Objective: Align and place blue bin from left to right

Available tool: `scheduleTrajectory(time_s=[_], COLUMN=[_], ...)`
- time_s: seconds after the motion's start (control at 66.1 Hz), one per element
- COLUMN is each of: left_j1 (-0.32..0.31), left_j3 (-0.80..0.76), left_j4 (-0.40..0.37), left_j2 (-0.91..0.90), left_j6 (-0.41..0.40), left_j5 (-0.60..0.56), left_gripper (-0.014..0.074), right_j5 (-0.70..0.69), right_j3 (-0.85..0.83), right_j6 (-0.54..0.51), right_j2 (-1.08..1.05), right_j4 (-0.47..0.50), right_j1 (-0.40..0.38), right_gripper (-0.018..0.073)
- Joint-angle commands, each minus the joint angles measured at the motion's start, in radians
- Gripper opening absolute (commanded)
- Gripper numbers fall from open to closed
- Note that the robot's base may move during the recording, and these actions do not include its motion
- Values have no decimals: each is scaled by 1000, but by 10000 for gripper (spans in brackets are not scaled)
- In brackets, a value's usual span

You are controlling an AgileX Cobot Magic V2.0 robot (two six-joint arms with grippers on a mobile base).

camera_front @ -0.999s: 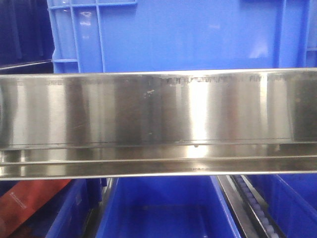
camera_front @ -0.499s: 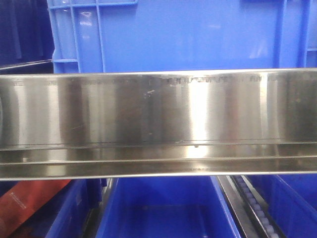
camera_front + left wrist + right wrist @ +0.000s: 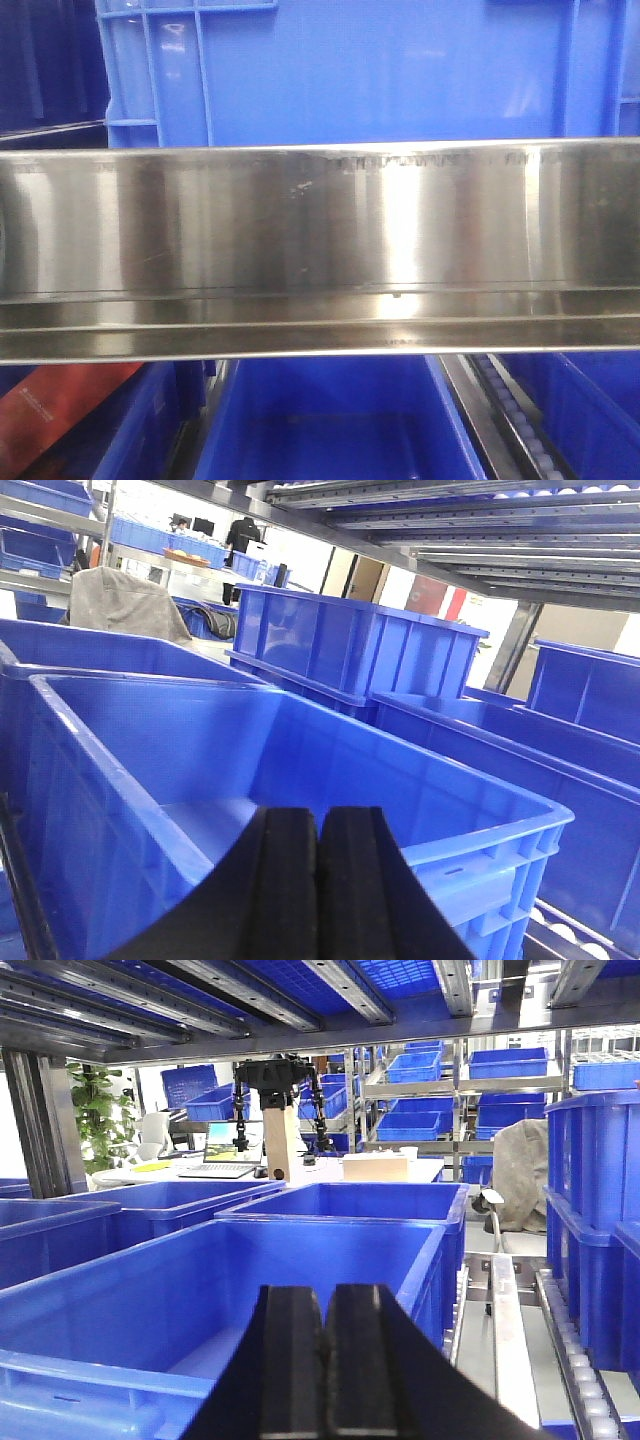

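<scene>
Looks like we're between grabs: both the left gripper [image 3: 319,880] and right gripper [image 3: 325,1365] are pinched closed on nothing, blue bin [image 3: 300,770] just beyond the fingertips, so next they probably open up.

A wide steel shelf rail [image 3: 320,250] runs across the front view, with a blue bin [image 3: 360,70] sitting on the shelf level right behind and above it. Below the rail, an open blue crate [image 3: 335,420] rests on the lower level, beside a roller track [image 3: 515,420] with pale wheels. In the right wrist view, more crates stand in rows along a metal roller lane [image 3: 505,1320].
</scene>
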Motion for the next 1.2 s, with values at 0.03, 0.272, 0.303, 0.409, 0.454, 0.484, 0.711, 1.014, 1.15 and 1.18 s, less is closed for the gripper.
scheduleTrajectory(time_s=[0.03,0.272,0.303,0.409,0.454,0.484,0.711,1.014,1.15,1.18], left_j1=[-6,-6,-6,-6,-6,-6,-6,-6,-6,-6], left_j3=[-1,-1,-1,-1,-1,-1,-1,-1,-1,-1], left_j4=[4,4,4,4,4,4,4,4,4,4], left_j2=[-5,-5,-5,-5,-5,-5,-5,-5,-5,-5], left_j6=[-4,-4,-4,-4,-4,-4,-4,-4,-4,-4], left_j5=[-6,-6,-6,-6,-6,-6,-6,-6,-6,-6], left_gripper=[-111,-111,-111,-111,-111,-111,-111,-111,-111,-111], right_j5=[-23,-23,-23,-18,-31,-47,-225,-239,-152,-127], right_j3=[2,7,17,69,97,121,300,523,580,590], right_j6=[-8,-8,-8,-156,-269,-348,-740,-740,-737,-729], right_j2=[-7,-26,-35,-71,-90,-104,-192,-368,-452,-473], right_j4=[-14,3,17,101,199,263,589,618,618,618], right_j1=[-1,-1,-3,-48,-86,-119,-353,-410,-410,-410], right_gripper=[-166,-166,-166,-166,-166,-166,-166,-166,-166,-166])
